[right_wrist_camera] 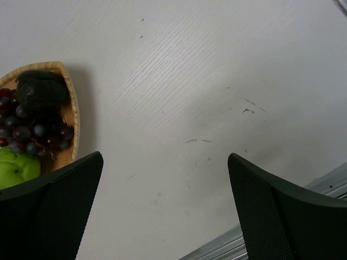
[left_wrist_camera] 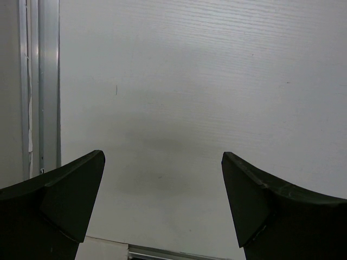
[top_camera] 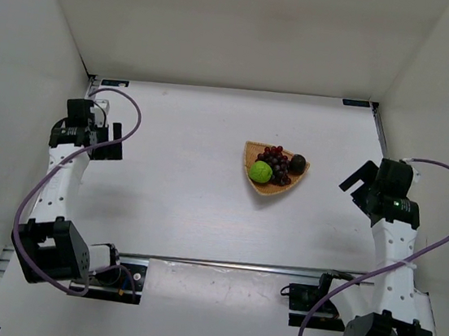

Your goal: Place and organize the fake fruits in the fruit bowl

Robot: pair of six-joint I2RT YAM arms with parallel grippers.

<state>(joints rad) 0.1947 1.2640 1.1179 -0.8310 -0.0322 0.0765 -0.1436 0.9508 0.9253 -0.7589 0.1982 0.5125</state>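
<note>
Left fingers (left_wrist_camera: pixel 59 200), right fingers (right_wrist_camera: pixel 54 211) wide apart, empty; fruit bowl (top_camera: pixel 266 192) rim near right.

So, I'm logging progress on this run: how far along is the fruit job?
Done: the grape bunch, the lime-green fruit and the dark purple fruit all lie in the fruit bowl. In hand: nothing; the left gripper and right gripper are open, empty and apart from the bowl. Left: seemingly nothing, unless the arrangement needs tidying.
</note>
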